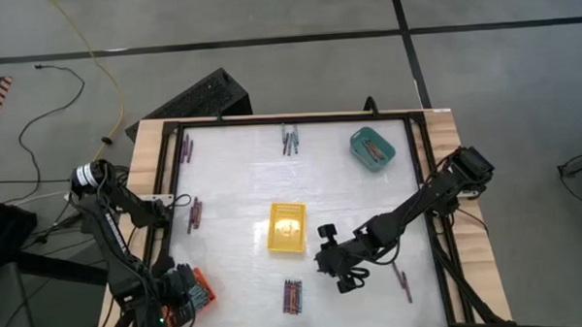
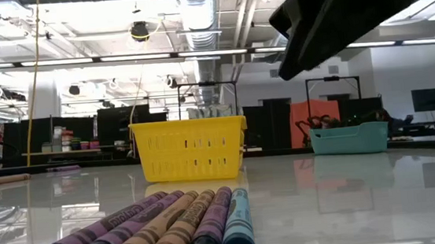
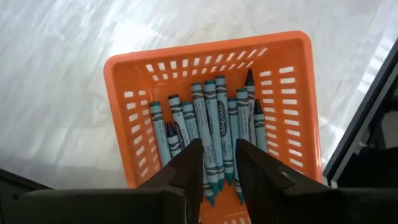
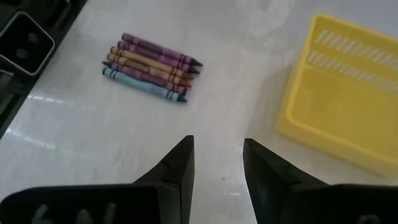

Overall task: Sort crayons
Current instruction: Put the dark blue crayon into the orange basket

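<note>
My left claw [image 3: 217,171] hangs over the orange slotted plastic basket [image 3: 127,106] at the tabletop's [image 1: 234,185] near-left corner, fingers narrowly parted and empty above the blue-grey paper-wrapped crayons [image 3: 211,130] lying inside. My right claw [image 4: 217,165] hovers parted and empty over glossy white tabletop, between the yellow slotted basket [image 4: 348,106] and a tight row of purple, tan and blue crayons [image 4: 149,67]. A teal basket [image 1: 373,148] sits at the far right.
</note>
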Action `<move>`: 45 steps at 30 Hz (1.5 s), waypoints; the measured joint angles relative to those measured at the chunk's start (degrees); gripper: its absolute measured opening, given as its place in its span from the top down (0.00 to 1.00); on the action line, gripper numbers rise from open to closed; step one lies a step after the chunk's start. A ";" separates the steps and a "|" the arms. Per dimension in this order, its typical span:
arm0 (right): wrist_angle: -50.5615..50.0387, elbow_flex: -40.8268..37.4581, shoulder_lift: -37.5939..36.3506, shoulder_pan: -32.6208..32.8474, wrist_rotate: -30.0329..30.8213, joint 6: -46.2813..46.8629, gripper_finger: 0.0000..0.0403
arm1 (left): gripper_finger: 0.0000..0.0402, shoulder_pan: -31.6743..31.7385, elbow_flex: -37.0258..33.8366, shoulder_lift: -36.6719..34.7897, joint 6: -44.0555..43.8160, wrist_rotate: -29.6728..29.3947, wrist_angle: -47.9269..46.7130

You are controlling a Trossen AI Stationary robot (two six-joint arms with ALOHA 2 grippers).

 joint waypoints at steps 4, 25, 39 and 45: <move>4.53 -0.01 0.00 -0.41 -2.56 -2.31 0.67 | 0.79 0.00 0.00 0.00 2.46 0.00 -0.01; 12.17 0.02 5.17 1.70 -7.93 -9.37 0.67 | 0.80 0.00 0.02 0.00 3.43 -0.24 -0.01; 1.48 14.65 18.52 2.66 -10.35 -21.08 0.67 | 0.80 0.00 0.04 0.00 3.43 -0.21 -0.02; -5.75 20.98 23.15 3.29 -10.91 -25.54 0.67 | 0.80 0.00 0.04 0.00 3.43 -0.19 -0.01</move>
